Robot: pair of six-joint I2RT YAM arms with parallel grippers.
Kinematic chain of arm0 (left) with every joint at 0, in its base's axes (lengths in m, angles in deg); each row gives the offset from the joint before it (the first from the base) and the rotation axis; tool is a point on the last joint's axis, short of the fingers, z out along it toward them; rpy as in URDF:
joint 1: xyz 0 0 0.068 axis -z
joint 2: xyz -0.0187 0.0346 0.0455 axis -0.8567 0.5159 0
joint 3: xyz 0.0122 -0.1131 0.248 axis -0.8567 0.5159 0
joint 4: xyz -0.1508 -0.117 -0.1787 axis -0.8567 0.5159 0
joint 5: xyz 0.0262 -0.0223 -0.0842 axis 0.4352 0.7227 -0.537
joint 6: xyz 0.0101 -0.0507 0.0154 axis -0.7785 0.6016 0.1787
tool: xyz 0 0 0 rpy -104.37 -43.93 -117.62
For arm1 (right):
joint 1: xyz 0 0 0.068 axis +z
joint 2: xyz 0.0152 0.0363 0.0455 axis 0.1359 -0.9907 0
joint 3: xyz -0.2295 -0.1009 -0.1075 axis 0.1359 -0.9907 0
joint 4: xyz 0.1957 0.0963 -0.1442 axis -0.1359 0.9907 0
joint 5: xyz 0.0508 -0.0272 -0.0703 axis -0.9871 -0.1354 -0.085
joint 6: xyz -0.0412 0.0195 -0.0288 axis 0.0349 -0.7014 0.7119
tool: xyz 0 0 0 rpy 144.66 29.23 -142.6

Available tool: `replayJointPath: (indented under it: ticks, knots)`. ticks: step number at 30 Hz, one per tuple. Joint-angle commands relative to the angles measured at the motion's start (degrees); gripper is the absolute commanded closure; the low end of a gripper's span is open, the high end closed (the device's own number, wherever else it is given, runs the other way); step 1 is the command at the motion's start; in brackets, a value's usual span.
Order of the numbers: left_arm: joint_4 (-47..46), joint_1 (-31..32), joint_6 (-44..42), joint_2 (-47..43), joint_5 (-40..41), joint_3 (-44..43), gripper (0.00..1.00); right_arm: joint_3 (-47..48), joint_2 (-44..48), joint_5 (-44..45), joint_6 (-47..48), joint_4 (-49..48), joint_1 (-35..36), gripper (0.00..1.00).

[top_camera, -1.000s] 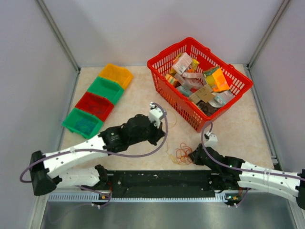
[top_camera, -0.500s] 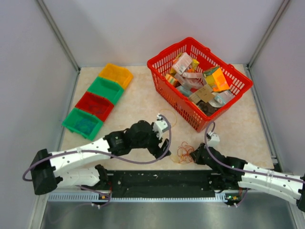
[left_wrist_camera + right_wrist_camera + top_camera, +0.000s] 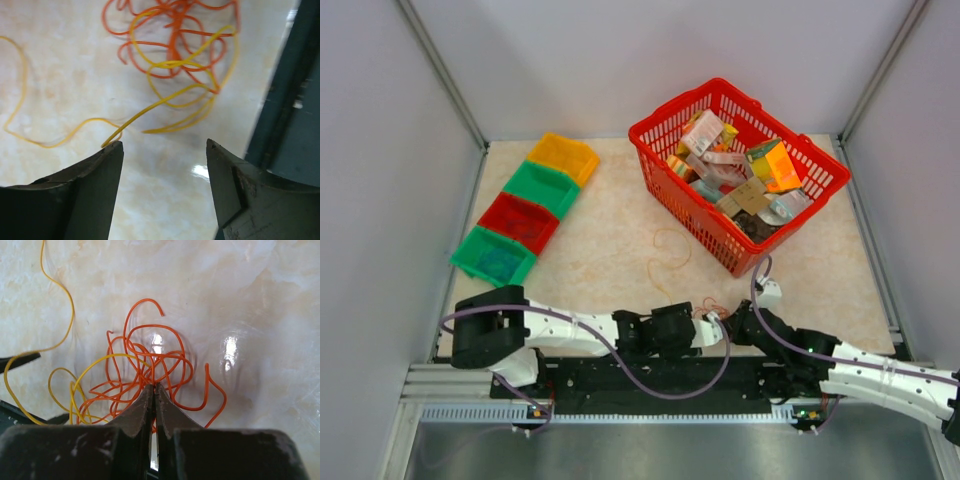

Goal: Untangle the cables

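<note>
The cables are a small tangle [image 3: 710, 304] at the near edge of the table, with one yellow strand [image 3: 667, 262] trailing out toward the middle. In the right wrist view the orange-red cable [image 3: 150, 360] is looped many times, with yellow loops [image 3: 80, 385] at its left. My right gripper [image 3: 154, 388] is shut on orange-red strands at the near side of the tangle. My left gripper [image 3: 164, 145] is open just short of the tangle [image 3: 175, 50]. The yellow strand [image 3: 150, 106] runs past its left fingertip [image 3: 114, 150], and nothing lies between the fingers.
A red basket [image 3: 672, 106] full of packages stands at the back right. A row of bins, yellow [image 3: 563, 155], green [image 3: 542, 187], red [image 3: 518, 222] and green [image 3: 493, 258], lines the left side. The dark base rail [image 3: 650, 375] runs right beside both grippers.
The left gripper opened and let go of the yellow strand, which now lies on the middle of the table. The left arm swung down to the near edge beside the tangle. The right gripper stayed shut.
</note>
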Motion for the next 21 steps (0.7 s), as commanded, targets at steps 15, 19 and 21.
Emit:
replayJointPath:
  ticks: [15, 19, 21]
  knots:
    - [-7.75, 2.63, -6.0, -4.46, 9.59, 1.3, 0.19, 1.38, 1.38, 0.98, 1.75, 0.98, -0.74, 1.0]
    - [-8.47, 2.46, -9.61, -1.21, 9.43, -1.5, 0.27, 1.73, 1.38, 0.63, 2.18, 0.98, -0.65, 1.0]
    - [-7.41, 2.37, -10.49, 1.34, 8.98, -3.44, 0.37, 1.9, 1.38, 0.54, 2.36, 1.16, -0.74, 1.0]
